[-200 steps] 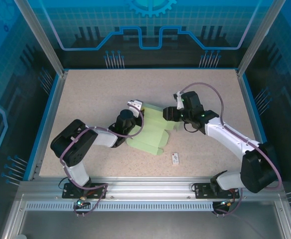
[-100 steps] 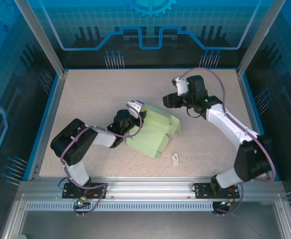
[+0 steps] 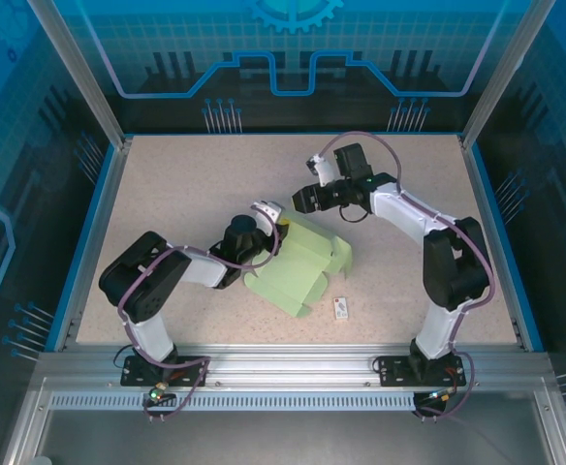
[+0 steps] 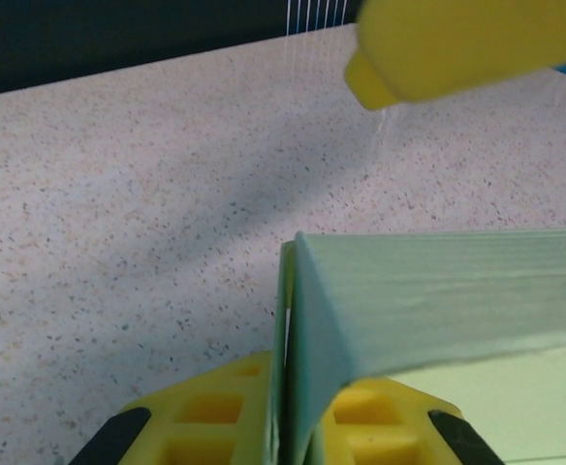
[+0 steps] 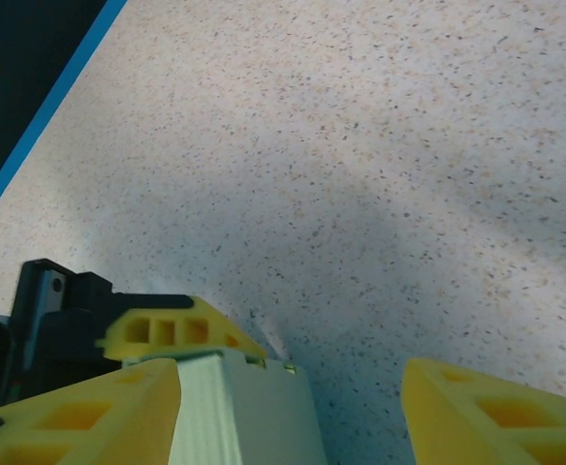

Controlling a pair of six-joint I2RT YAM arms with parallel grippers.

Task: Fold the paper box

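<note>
Mint-green paper box (image 3: pixel 304 263) lies partly folded near the middle of the speckled table (image 3: pixel 181 184). The left gripper (image 3: pixel 269 215) is clamped on its far left corner, the thin card pinched between the yellow fingers (image 4: pixel 215 417). The right gripper (image 3: pixel 305 201) hangs just beyond the box's far edge, jaws apart and holding nothing. A small white tag (image 3: pixel 341 308) lies near the box's near right side.
</note>
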